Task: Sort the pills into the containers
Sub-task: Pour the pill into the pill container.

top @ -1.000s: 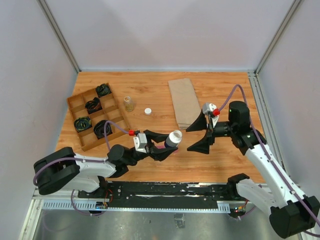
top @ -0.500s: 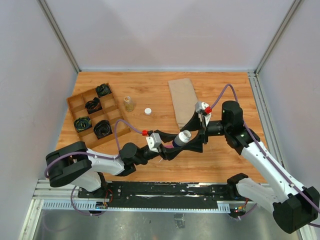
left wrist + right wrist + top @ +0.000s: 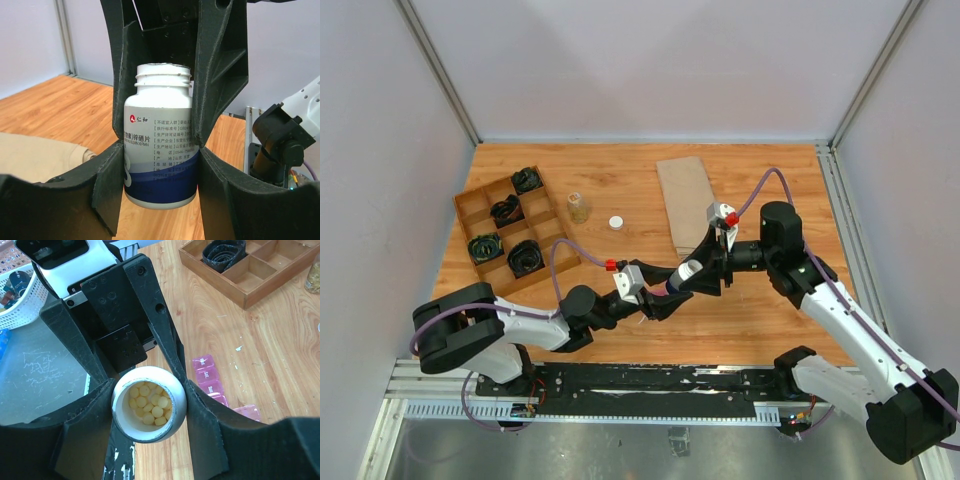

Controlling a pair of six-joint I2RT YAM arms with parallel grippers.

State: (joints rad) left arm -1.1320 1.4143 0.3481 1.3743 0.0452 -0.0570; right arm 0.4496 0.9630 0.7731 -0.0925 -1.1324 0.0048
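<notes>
Okay, all mid-desk, well off every edge, with bare wood to the right and front. Left hand is clenched on the open pill bottle, pills inside. Right hand, spread wide half a second ago, now clamps the bottle's top. Containers lie on the desk just beneath. Cardboard sheet sits close behind. Wooden tray, small vial and white cap are well apart to the left.

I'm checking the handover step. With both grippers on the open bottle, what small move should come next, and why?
Probably ease the left gripper open. The right gripper presses both sides of the pill bottle at its rim, so it seems ready to carry the bottle alone and tip the yellow pills toward the pink containers lying beneath.
</notes>
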